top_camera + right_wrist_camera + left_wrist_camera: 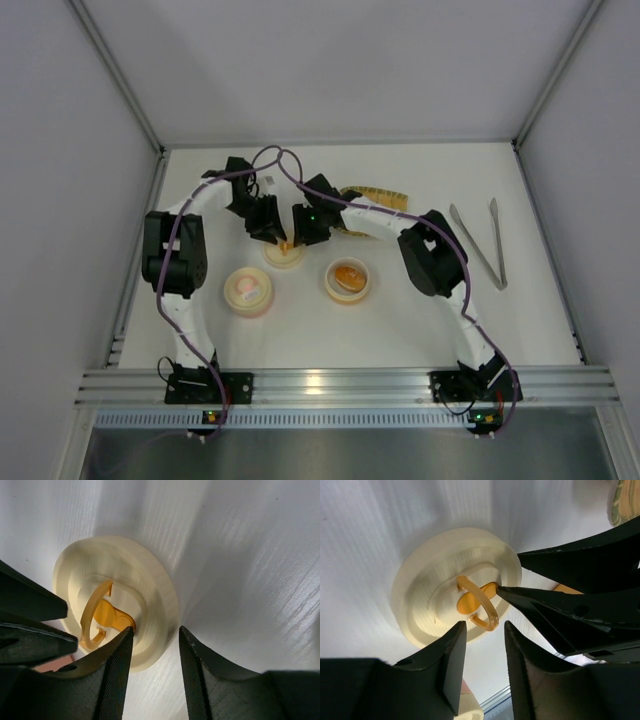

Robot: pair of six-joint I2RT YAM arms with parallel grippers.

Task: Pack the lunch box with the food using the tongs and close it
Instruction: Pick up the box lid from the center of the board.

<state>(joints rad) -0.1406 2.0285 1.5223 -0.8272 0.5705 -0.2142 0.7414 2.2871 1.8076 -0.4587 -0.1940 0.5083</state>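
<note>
The round cream plastic lid (285, 255) lies flat near the middle of the white table (400, 330); its translucent orange ring handle (479, 605) stands up off the raised centre. Both arms bend in over it from six o'clock. In the top view the left gripper (483, 627) hangs at the lid's ten o'clock, its two black fingers spread with nothing between them; the right gripper (155, 630) reaches in from the lid's two o'clock, jaws likewise parted and empty. One of its fingertips (502, 588) sits right at the orange ring; whether it touches I cannot tell.

The long slim silver metal tongs (480, 243) lie at the table's three o'clock, well apart from both grippers, the joined end toward six o'clock and the free ends toward twelve.

A round cream-rimmed bowl (327, 282) at the lid's four o'clock holds an orange rounded piece of food (350, 272); a round cream bowl (226, 293) at the lid's seven o'clock holds something pale pink (248, 290), too small to make out. A yellow ribbed tray (385, 192) lies at the lid's two o'clock, partly behind the right arm.
</note>
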